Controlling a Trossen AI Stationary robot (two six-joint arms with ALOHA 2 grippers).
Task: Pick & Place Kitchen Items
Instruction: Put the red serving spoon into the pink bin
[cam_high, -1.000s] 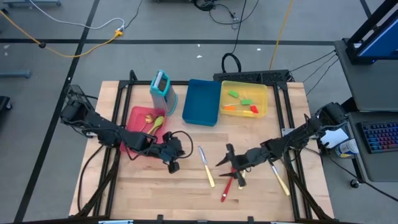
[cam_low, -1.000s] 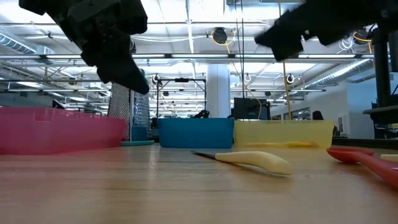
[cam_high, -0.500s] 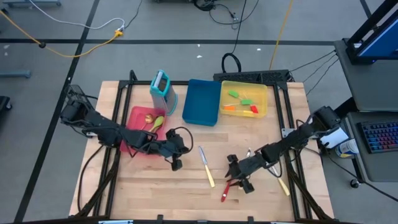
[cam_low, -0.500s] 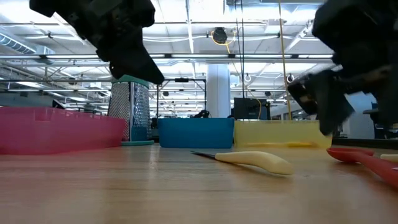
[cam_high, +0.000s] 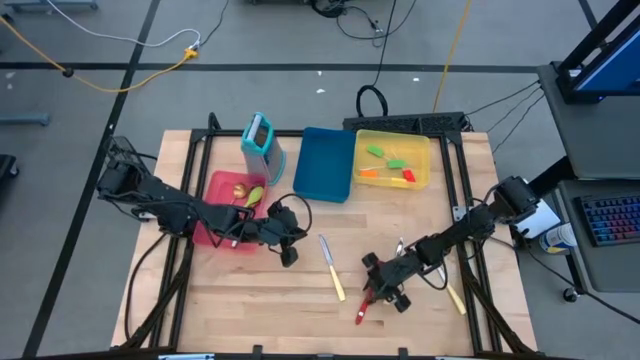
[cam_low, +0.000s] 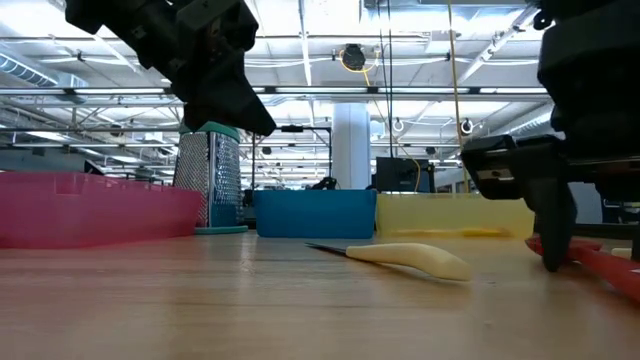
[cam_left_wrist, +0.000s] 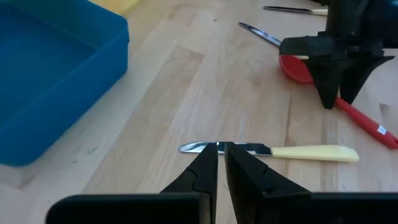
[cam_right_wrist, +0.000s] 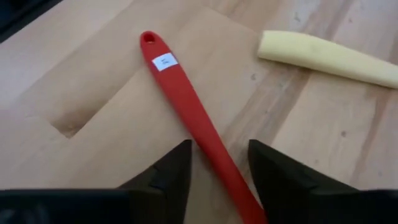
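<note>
Knives (cam_high: 332, 267) x3 | red spoon (cam_right_wrist: 186, 99) x1 | R hand (cam_right_wrist: 219, 163) open astride spoon | L hand (cam_left_wrist: 221, 163) closed, empty

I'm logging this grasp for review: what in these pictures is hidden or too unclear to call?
- Red spoon: bowl end hidden behind the right gripper in its wrist view.
- Items in the red tray: too small in the high view.
- Yellow tray contents: hidden by its wall, low view.

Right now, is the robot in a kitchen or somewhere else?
Probably a robot lab or workshop, not a kitchen: cables trail over the grey concrete floor, a computer keyboard sits beside the wooden table, and open ceiling pipes run overhead.
</note>
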